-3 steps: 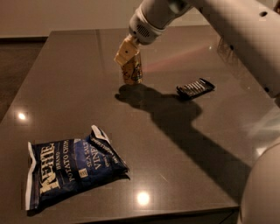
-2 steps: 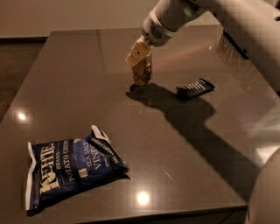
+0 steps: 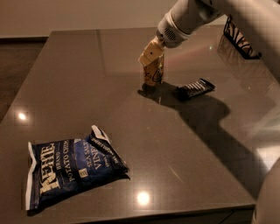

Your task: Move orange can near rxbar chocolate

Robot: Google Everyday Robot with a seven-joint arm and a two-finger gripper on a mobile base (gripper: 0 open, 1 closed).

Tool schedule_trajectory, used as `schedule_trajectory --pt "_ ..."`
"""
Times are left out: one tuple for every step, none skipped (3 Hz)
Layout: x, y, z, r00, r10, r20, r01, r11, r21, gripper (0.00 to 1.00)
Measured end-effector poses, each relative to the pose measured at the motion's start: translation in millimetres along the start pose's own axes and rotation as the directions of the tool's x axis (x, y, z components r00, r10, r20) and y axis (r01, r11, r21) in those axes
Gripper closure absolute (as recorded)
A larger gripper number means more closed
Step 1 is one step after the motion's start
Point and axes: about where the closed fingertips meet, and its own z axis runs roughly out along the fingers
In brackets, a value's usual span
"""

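Observation:
The orange can (image 3: 154, 73) is held upright just above the dark table, orange-gold with dark markings. My gripper (image 3: 152, 56) reaches down from the upper right and is closed around the can's upper part, hiding its top. The rxbar chocolate (image 3: 196, 88), a flat black wrapper with pale lettering, lies on the table just right of the can, a short gap away.
A large blue Kettle chip bag (image 3: 72, 169) lies near the table's front left. A black wire rack (image 3: 239, 38) stands at the back right edge. My arm (image 3: 205, 13) spans the upper right. The table's front edge (image 3: 144, 214) is close below.
My gripper has carried the orange can to the right across the table, ending closer to the rxbar chocolate. The chip bag and bar have not moved.

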Motion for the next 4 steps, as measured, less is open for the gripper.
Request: schedule_trajectory --pt "22.2 -15.4 -5.8 0.998 0.066 0.012 -0.066 0.9977 0.017 0.99" --pt "37.1 -22.7 -5.1 0.994 0.104 0.022 -0.104 0.9941 0.028 0.77" --pt "48.8 -27.6 -4.9 0.991 0.128 0.033 -0.130 0.9908 0.037 0.54" --pt "48.7 -28.3 -6.4 0.991 0.130 0.034 -0.131 0.9906 0.039 0.30"
